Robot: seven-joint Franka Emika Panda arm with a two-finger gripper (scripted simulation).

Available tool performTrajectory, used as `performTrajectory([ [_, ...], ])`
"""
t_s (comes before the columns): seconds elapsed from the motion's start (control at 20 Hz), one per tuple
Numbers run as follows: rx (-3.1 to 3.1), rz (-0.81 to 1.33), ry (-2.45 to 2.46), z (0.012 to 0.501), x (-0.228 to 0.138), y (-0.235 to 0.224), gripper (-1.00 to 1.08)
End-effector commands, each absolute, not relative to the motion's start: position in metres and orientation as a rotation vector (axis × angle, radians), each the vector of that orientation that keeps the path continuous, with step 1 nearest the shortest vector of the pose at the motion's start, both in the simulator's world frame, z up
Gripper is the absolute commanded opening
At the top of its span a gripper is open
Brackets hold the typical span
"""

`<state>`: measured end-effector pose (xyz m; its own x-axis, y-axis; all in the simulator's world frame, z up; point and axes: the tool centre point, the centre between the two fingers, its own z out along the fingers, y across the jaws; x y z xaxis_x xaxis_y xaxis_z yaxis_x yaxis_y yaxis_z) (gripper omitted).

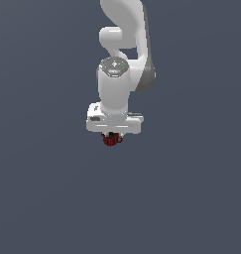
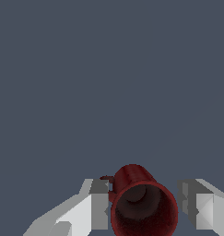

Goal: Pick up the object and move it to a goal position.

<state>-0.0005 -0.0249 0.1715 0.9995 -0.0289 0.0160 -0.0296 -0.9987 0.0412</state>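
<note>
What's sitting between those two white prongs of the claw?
A small dark red mug, its open mouth facing the wrist camera. The wrist view shows it between the claw's fingers, with a gap on one side.

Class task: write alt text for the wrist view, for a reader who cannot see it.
A small dark red mug with a dark inside sits between the two pale grey fingers of the gripper, its open mouth towards the camera and its loop handle beside one finger. Whether the fingers touch it is unclear. Behind is plain dark grey-blue.
</note>
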Motion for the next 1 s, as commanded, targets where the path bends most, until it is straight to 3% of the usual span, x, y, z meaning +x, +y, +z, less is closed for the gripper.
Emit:
performTrajectory([
  [0.0,3.096,0.024,-0.018,0.169,-0.004,-0.025,0.28],
  [0.95,2.958,0.026,0.636,0.116,-0.084,-0.023,0.28],
])
